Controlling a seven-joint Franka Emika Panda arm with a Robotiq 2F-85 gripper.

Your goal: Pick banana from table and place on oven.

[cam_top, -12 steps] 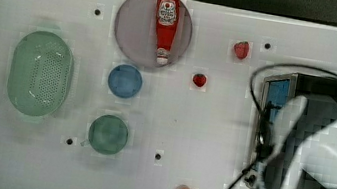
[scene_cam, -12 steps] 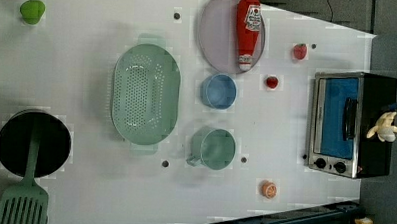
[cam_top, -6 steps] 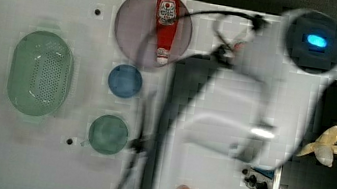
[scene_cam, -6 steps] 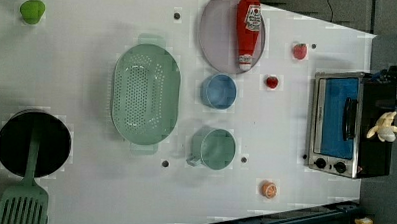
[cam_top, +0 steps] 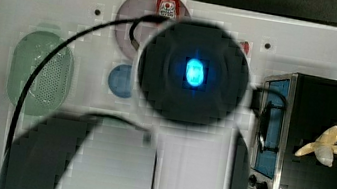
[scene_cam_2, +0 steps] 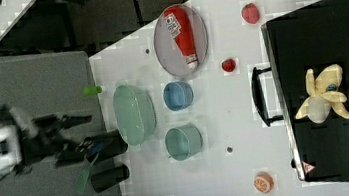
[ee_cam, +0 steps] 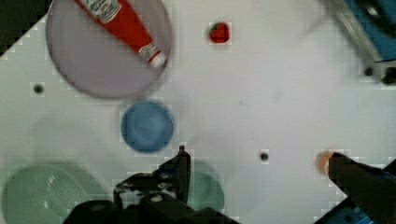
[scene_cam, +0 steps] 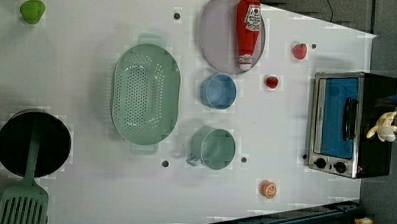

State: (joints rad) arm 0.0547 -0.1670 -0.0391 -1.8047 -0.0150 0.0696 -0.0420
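The pale banana point(cam_top: 324, 146) lies on the black top of the oven point(cam_top: 327, 98), its peel flaps splayed, with nothing touching it. It also shows on the oven point(scene_cam: 336, 122) at the left view's right as the banana point(scene_cam: 383, 127), and in the right view as the banana point(scene_cam_2: 323, 94). My gripper point(ee_cam: 261, 175) is open and holds nothing; its fingers point(ee_cam: 183, 168) hang high over the white table point(ee_cam: 280, 93). In the right view the gripper point(scene_cam_2: 84, 134) is far to the right view's left, well away from the oven point(scene_cam_2: 314, 25).
In the top view, the arm's dark round end with a blue light point(cam_top: 193, 73) covers the table's middle. On the table stand a plate with a ketchup bottle point(scene_cam: 247, 23), a blue bowl point(scene_cam: 218, 90), a green cup point(scene_cam: 214, 148), a green colander point(scene_cam: 145, 100), an orange slice point(scene_cam: 269, 189) and a black pan point(scene_cam: 33, 142).
The arm has pulled back from over the oven toward the top view's middle and risen close to that camera. The banana stays put on the oven top.
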